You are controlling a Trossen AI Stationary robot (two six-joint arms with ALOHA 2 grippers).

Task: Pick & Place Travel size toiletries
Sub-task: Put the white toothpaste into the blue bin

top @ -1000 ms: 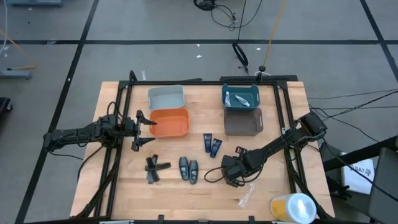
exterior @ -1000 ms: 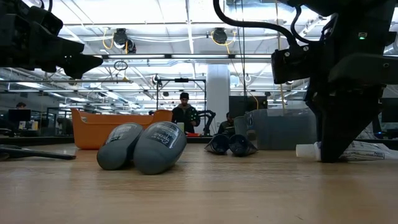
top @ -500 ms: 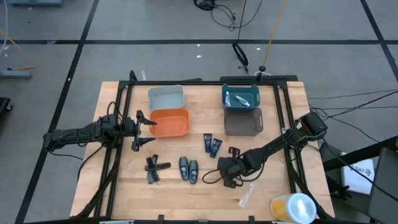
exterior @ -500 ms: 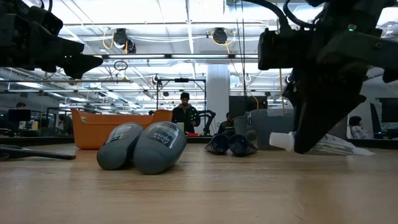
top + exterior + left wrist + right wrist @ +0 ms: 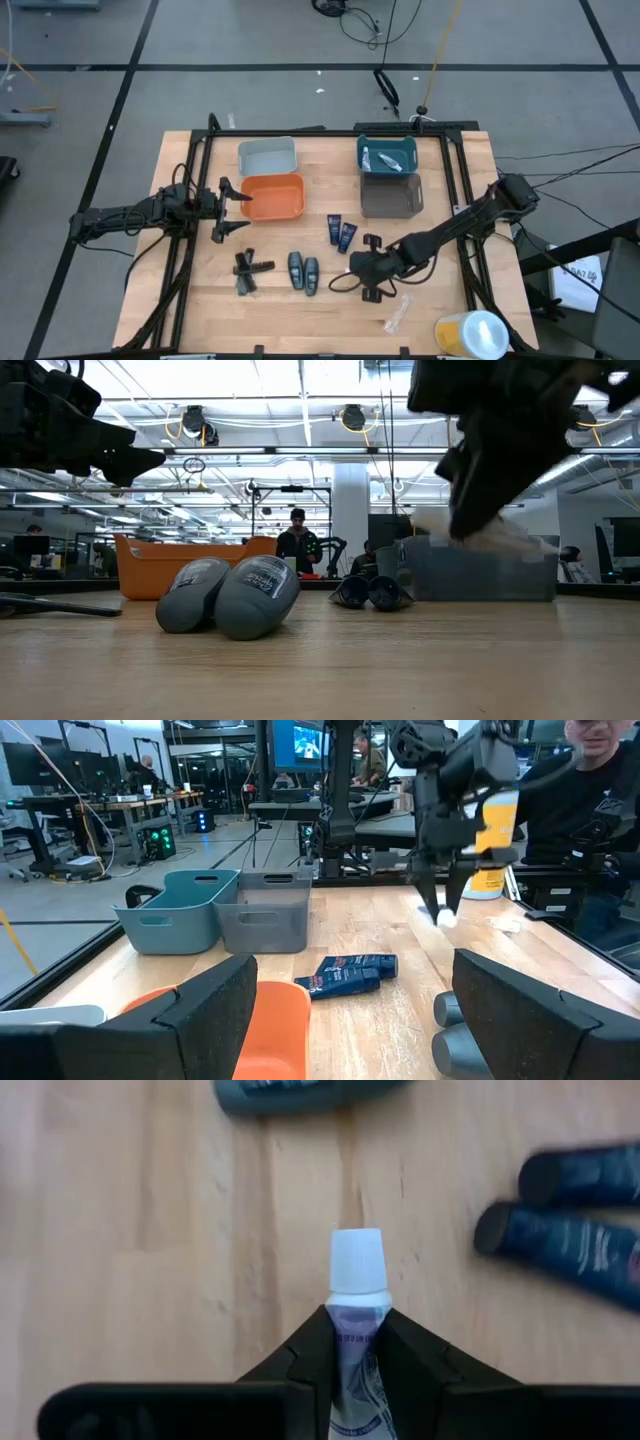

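Observation:
My right gripper (image 5: 366, 277) hangs over the table's near middle, shut on a silvery-white tube (image 5: 357, 1310) with a white cap (image 5: 357, 1260); the left wrist view shows the tube's cap (image 5: 444, 918) below the fingers. My left gripper (image 5: 228, 210) waits open beside the orange bin (image 5: 272, 197). Two dark blue tubes (image 5: 341, 232), two dark grey oval pieces (image 5: 303, 272) and the thin black sticks (image 5: 247, 272) lie flat on the wood. Two more silvery tubes lie in the teal bin (image 5: 386, 155). My right gripper pinches the silvery-white tube between its two fingers (image 5: 312, 1348) just behind the cap, on the tube's shoulder (image 5: 357, 1318). The fingers come from above, pointing down, and lie along the tube. The cap sticks out past the fingertips, and the tube is lifted clear of the table.
A grey bin (image 5: 390, 195) stands near the teal bin, and a pale blue-grey bin (image 5: 267, 155) stands behind the orange one. A clear crinkled wrapper (image 5: 397, 313) and a big yellow-and-white cylinder (image 5: 470, 333) lie near the table's near right corner. Bare wood lies between the oval pieces and the wrapper.
My right gripper has risen with the silvery-white tube and drifted slightly toward the table's left. The tube, whose cap end was on the wood a second ago, now hangs clear of the table. The left arm has kept still.

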